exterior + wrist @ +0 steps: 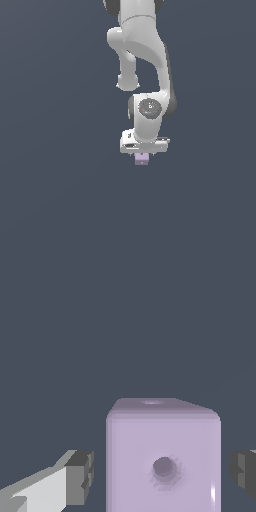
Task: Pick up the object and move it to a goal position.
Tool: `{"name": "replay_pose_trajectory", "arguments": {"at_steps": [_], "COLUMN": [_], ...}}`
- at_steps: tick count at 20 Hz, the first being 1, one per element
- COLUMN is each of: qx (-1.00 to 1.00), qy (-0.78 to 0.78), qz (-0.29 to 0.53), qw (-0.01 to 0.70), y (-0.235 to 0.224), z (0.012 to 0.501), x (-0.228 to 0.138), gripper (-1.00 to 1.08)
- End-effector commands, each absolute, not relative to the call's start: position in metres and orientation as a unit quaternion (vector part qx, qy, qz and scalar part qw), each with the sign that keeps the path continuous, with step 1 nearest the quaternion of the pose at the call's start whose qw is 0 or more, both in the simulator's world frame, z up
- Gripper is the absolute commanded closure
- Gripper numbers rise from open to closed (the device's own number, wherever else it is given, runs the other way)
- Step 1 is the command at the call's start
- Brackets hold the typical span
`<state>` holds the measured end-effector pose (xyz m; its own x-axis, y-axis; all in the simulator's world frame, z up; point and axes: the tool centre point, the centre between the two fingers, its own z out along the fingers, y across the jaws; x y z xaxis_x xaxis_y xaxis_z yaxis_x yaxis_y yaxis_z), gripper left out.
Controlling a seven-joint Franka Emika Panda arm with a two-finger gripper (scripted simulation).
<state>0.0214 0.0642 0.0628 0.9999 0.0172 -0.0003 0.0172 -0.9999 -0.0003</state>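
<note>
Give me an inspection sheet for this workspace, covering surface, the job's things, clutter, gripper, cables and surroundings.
Surface: plain dark grey-blue ground, unmarked.
Job's things: pale lilac cube with a dark dot on its face, sitting between the fingers.
Clutter: nothing seen.
Gripper: gripper over the cube, open; a gap shows between each finger pad and the cube in the wrist view.
Cables: nothing seen.
Surroundings: nothing seen beyond the white arm; no goal marker visible.

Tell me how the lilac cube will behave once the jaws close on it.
The cube looks rigid with flat sides, so it should seat squarely and not roll. Its glossy sheen hints it might slip. The gripper stands open around it, with gaps both sides.
</note>
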Motion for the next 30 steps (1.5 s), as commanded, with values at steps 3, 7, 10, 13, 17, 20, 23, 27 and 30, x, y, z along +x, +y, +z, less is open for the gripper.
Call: {"name": "replay_pose_trajectory", "arguments": {"at_steps": [3,7,10,13,17,20,23,27,30], "qx": [-1.0,-1.0,-1.0,-1.0,-1.0,-1.0,-1.0,-1.0,-1.0], "qy": [-0.009,-0.009,-0.009,-0.009,-0.009,-0.009,-0.009,-0.009,-0.009], "qz": [0.0,0.0,0.0,0.0,0.0,0.0,0.0,0.0,0.0], "qw": [0.0,0.0,0.0,0.0,0.0,0.0,0.0,0.0,0.0], "y": [0.065,0.065,0.065,0.065,0.065,0.064,0.058,0.041,0.021], "z": [0.043,0.039,0.039,0.039,0.039,0.041,0.046,0.06,0.076], "x": [0.021,0.022,0.022,0.022,0.022,0.022,0.021,0.019,0.016], "gripper": [-0.92,-0.92,1.08,1.08,1.08,1.08,1.08,1.08,1.08]}}
